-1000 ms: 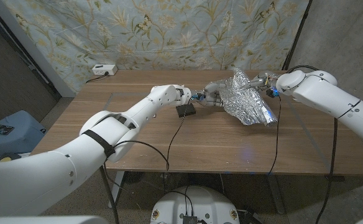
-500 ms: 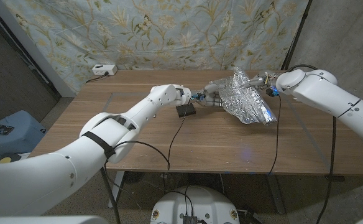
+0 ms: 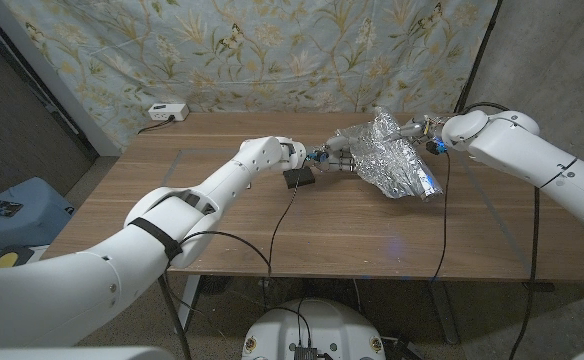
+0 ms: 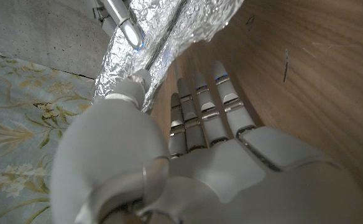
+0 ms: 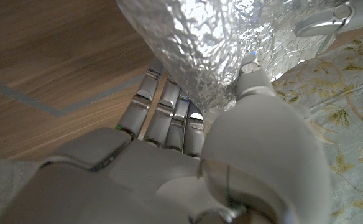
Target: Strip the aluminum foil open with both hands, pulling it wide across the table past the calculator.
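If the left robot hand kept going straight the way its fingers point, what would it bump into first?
The crumpled foil: the left robot hand is still closing on its near edge, fingers pointing into it. Beyond the foil, likely the right robot hand, though depth is unclear.

The wooden worktop carries a crumpled sheet of foil toward its far right side. Just left of the foil lies a small black calculator. A white power strip sits at the far left corner.
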`<state>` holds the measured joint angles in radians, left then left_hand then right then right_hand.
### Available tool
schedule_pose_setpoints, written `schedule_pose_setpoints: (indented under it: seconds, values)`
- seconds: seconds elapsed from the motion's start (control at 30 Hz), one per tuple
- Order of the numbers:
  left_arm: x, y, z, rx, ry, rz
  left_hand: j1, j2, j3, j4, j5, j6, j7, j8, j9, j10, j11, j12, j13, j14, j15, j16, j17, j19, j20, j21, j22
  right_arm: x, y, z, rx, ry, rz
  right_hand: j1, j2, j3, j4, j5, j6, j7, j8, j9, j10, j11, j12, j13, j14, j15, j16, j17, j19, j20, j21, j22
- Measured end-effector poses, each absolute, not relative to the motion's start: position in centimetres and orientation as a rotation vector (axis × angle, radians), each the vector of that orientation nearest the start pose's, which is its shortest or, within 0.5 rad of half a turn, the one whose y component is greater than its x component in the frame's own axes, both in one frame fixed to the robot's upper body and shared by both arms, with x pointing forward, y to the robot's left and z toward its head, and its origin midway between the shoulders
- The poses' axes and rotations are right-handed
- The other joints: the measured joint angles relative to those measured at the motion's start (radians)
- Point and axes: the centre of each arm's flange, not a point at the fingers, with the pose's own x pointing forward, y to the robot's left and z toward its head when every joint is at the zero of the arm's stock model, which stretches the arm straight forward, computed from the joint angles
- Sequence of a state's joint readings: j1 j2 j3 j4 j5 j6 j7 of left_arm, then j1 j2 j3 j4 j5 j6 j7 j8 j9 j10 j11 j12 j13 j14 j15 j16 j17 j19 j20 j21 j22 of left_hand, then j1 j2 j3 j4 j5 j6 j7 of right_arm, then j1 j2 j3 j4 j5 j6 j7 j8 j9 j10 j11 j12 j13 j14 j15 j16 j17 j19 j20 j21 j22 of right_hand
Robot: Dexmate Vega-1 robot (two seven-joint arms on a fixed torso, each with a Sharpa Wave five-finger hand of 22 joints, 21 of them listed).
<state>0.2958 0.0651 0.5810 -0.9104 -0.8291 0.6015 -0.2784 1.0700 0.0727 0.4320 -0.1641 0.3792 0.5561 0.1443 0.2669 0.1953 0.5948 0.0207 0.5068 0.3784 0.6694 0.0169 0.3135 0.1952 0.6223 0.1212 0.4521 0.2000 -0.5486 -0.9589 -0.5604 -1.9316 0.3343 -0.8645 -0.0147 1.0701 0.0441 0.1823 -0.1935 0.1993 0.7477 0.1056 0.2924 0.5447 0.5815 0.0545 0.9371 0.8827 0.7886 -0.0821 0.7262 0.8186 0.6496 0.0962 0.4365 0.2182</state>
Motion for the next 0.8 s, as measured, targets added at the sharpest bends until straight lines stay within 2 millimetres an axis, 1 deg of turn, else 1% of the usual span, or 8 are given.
schedule_pose_setpoints:
  seconds: [0.07,0.17,0.27,0.33,0.4,0.53,0.63,0.8]
  values:
    - [69.36,0.47,3.0,-0.15,0.159,-0.816,0.005,-0.005,0.0,0.0,0.0,0.014,-0.003,0.002,0.0,0.015,-0.005,0.004,0.0,0.017,-0.007,0.001,-0.004,0.011,-0.003,0.004,0.0,58.83,-30.6,9.51,-0.829,-0.101,-0.031,0.0,0.0,-0.003,0.003,0.0,0.0,0.0,0.0,0.001,-0.001,-0.001,0.003,0.0,0.0,0.0,0.0,0.0,0.0,0.0,0.0,0.0]
    - [69.39,0.51,2.95,-0.153,0.16,-0.81,0.005,-0.005,0.003,0.003,0.0,0.039,-0.007,0.008,0.0,0.033,-0.008,0.004,0.0,0.043,-0.018,0.005,-0.005,0.027,-0.013,0.015,0.0,58.76,-30.51,9.53,-0.83,-0.1,-0.032,-0.001,0.001,-0.003,0.003,0.0,-0.001,0.001,0.0,0.001,-0.002,-0.002,0.003,0.0,0.0,0.0,0.0,-0.001,0.0,0.0,0.004,-0.003]
    - [69.46,0.57,2.85,-0.158,0.163,-0.799,0.005,-0.005,0.007,-0.001,-0.006,0.059,-0.015,0.015,0.0,0.058,-0.012,0.004,0.0,0.069,-0.029,0.007,-0.005,0.045,-0.023,0.027,0.0,58.7,-30.43,9.57,-0.83,-0.102,-0.035,-0.003,0.003,-0.003,0.003,0.0,-0.001,0.001,0.0,0.004,-0.002,-0.002,0.003,0.0,0.001,0.0,0.0,-0.002,0.004,-0.004,0.004,-0.005]
    - [69.45,0.55,2.83,-0.16,0.164,-0.799,0.009,-0.002,0.007,-0.001,-0.006,0.077,-0.016,0.019,0.0,0.074,-0.014,0.004,0.0,0.088,-0.041,0.016,-0.005,0.059,-0.03,0.033,0.0,58.7,-30.5,9.54,-0.83,-0.099,-0.039,-0.004,0.004,-0.003,0.003,0.0,-0.001,0.001,0.004,0.005,-0.002,-0.002,0.003,0.0,0.002,-0.002,0.0,-0.002,0.005,-0.005,0.004,-0.005]
    - [69.5,0.56,2.83,-0.163,0.165,-0.791,0.009,-0.001,0.011,0.003,-0.01,0.096,-0.018,0.022,0.0,0.09,-0.023,0.008,0.0,0.108,-0.049,0.017,-0.005,0.07,-0.035,0.041,0.0,58.63,-30.4,9.62,-0.829,-0.102,-0.04,-0.004,0.004,-0.003,0.003,0.0,-0.001,0.001,0.004,0.005,-0.001,-0.001,0.003,0.0,0.002,-0.002,0.0,-0.001,0.005,-0.005,0.004,-0.005]
    - [69.57,0.55,2.84,-0.168,0.166,-0.778,0.012,0.001,0.014,0.0,-0.013,0.117,-0.025,0.031,0.0,0.124,-0.032,0.015,0.0,0.144,-0.065,0.024,-0.005,0.105,-0.058,0.059,0.0,58.53,-30.3,9.7,-0.827,-0.104,-0.042,-0.004,0.004,-0.003,0.003,-0.007,-0.001,0.001,0.004,0.004,0.002,0.002,0.003,0.001,0.004,-0.004,-0.003,-0.001,0.005,-0.005,0.004,-0.009]
    - [69.68,0.59,2.71,-0.172,0.17,-0.768,0.016,0.005,0.015,-0.001,-0.016,0.134,-0.023,0.032,0.0,0.141,-0.038,0.016,0.004,0.16,-0.078,0.027,-0.005,0.118,-0.072,0.066,0.0,58.5,-30.26,9.72,-0.825,-0.104,-0.045,-0.004,0.004,-0.003,0.003,-0.007,0.0,0.0,0.004,0.005,0.004,0.0,0.003,0.001,0.007,-0.004,-0.003,-0.001,0.011,-0.011,0.004,-0.009]
    - [69.85,0.68,2.57,-0.177,0.174,-0.755,0.026,0.005,0.015,-0.001,-0.021,0.176,-0.035,0.045,0.002,0.183,-0.058,0.026,0.008,0.207,-0.099,0.047,-0.002,0.142,-0.091,0.086,0.003,58.51,-30.17,9.7,-0.821,-0.104,-0.046,-0.004,0.004,-0.003,0.003,-0.007,0.001,-0.001,0.004,0.005,0.004,0.0,0.002,0.001,0.008,-0.004,-0.004,-0.001,0.015,-0.007,0.004,-0.009]
